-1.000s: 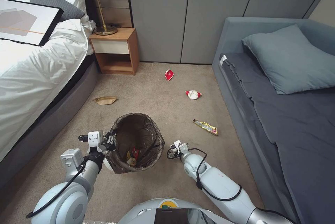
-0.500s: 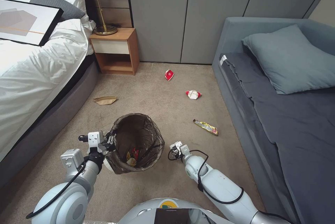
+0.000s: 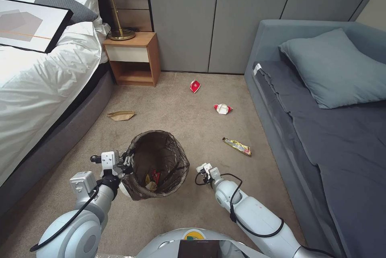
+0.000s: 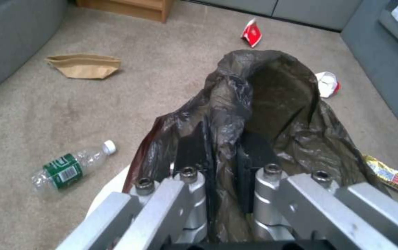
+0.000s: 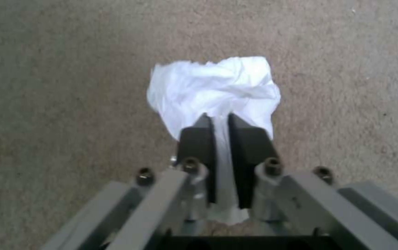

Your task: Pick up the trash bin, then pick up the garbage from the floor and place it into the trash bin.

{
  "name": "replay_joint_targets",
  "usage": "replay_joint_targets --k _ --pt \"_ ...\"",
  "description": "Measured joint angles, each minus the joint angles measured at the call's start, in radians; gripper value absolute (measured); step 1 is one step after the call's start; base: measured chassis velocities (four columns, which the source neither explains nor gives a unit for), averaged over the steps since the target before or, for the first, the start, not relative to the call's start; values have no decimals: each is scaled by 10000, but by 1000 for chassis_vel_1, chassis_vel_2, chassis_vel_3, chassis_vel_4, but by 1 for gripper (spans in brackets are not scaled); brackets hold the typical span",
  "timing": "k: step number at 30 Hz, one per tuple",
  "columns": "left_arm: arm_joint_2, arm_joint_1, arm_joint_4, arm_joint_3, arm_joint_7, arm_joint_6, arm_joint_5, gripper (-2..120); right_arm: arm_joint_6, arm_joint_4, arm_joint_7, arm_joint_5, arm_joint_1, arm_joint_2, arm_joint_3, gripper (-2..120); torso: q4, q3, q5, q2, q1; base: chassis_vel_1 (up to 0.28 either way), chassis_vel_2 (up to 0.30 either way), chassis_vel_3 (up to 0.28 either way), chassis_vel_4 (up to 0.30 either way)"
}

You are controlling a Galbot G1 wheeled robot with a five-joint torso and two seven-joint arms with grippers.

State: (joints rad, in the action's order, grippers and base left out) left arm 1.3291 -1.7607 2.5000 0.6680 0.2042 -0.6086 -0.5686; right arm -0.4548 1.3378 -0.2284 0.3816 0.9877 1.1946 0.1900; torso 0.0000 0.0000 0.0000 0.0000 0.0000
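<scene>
Drifted rightward, right hand (image 5: 221,130) pinches tissue (image 5: 215,90); left hand (image 4: 222,146) clamps bin rim (image 4: 236,100).

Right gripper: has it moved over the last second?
Yes. The right gripper, shut on crumpled white tissue, drifted slightly right, away from the trash bin, toward the sofa.

A white-duveted bed (image 3: 36,85) fills nine to ten o'clock, with a framed picture (image 3: 30,24) and grey pillow (image 3: 64,2) on it. At eleven, a brass lamp (image 3: 112,4) stands on the wooden nightstand (image 3: 132,58). A grey daybed (image 3: 321,129) with a blue-grey cushion (image 3: 333,67) spans one to four.
</scene>
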Motion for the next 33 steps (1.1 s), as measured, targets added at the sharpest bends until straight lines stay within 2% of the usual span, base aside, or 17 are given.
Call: replay_joint_targets --k 1,12,24,30,32,33 --pt "-2 0 0 0 -1 0 0 8 13 2 0 -9 16 -5 -26 0 0 0 0 0 0 0 0 0 0" --pt "-13 6 0 -6 -9 18 7 8 165 49 59 -114 191 -43 -378 0 -1 0 0 0 0 0 0 0 0" --pt "-42 3 0 6 -15 48 13 8 464 521 261 -616 613 -24 -1214 0 0 0 2 0 0 0 0 0 0" --pt "-69 0 0 18 -32 61 6 8 881 1911 600 -928 1257 -779 -2361 0 -2 2 -2 0 0 0 0 0 0" --pt "-86 -29 0 27 -47 61 2 8 1103 2917 722 -966 1712 -1211 -3012 0 1 2 2 0 0 0 0 0 0" --pt "-86 -29 0 27 -47 61 2 8 1103 2917 722 -966 1712 -1211 -3012 0 1 2 2 0 0 0 0 0 0"
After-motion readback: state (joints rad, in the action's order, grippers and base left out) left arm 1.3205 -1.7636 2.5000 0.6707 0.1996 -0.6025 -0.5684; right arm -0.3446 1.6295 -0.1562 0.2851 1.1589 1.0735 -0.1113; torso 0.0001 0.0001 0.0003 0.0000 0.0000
